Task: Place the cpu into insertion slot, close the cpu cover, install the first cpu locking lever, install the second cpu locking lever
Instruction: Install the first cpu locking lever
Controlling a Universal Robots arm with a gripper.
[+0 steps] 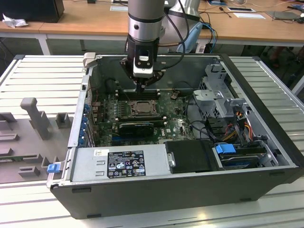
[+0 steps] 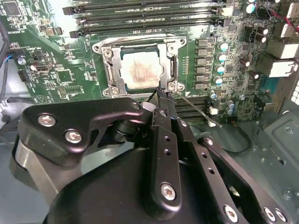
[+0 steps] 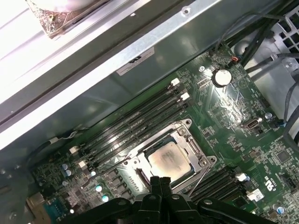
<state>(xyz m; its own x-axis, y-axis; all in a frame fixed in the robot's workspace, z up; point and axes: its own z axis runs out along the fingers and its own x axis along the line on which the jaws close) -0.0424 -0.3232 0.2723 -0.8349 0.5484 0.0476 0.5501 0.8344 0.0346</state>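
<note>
Cpu [image 2: 139, 71] flat, grey face up | in insertion slot [image 2: 114, 70] | fingers [image 2: 163, 116] tog.

The desk [image 1: 42, 71] is a pale grey surface of parallel ribbed metal slats, extending to both sides of the exterior view. A grey moulded fixture [image 1: 28, 137] lies on it at the exterior view's left. Behind the desk stands a light wooden table [image 1: 85, 21] on a white frame [image 1: 44, 45]. The table carries a black box [image 1: 38, 9], a crumpled white wad [image 1: 13, 21] and flat sheets [image 1: 249, 15]. Lighting is bright and even.
</note>
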